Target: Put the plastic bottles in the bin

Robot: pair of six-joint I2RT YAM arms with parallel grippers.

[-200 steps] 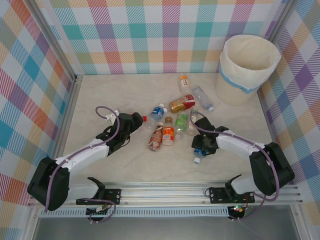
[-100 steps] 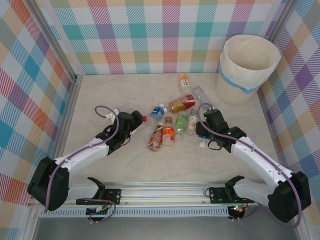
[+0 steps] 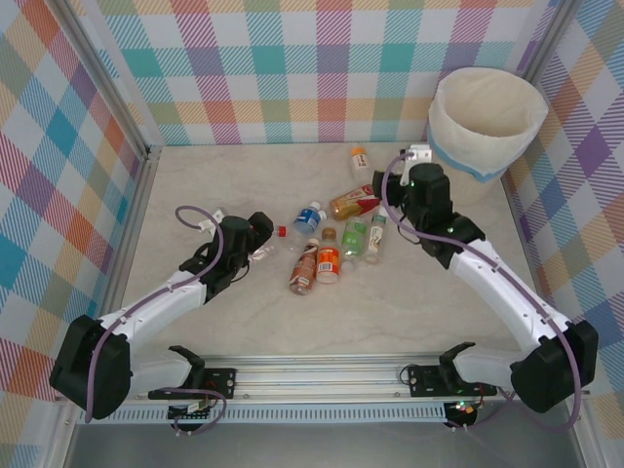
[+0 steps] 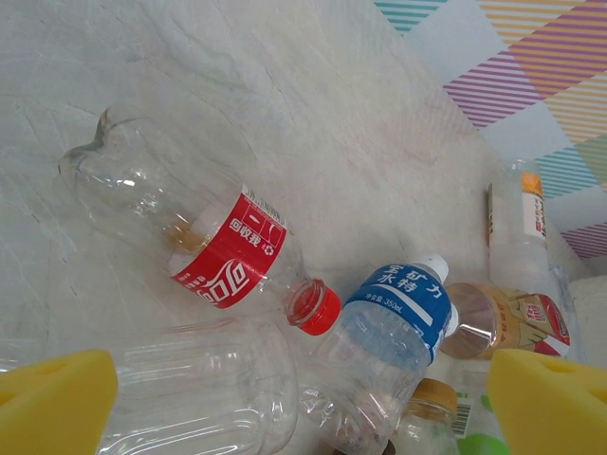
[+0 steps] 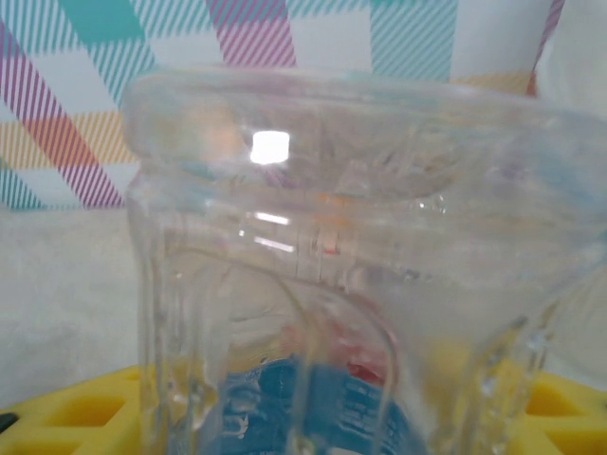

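The right claw (image 5: pixel 313 422) is clenched on a clear bottle (image 5: pixel 322 237), held up near the bin (image 3: pixel 507 136) in the far right corner. The left claw (image 4: pixel 302 403) hangs spread wide over a red-label bottle (image 4: pixel 228 261) and a blue-label bottle (image 4: pixel 394 313) lying just beside each other on the table (image 3: pixel 195 185). The overhead view adds the other bottles (image 3: pixel 330 261) heaped between the arms.

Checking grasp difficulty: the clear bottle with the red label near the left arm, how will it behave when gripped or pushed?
The red-label bottle looks empty, so probably very light. Its base end looks dented, so the walls likely flex under a squeeze. Lying on its side on the smooth table, it may roll or skid when pushed.
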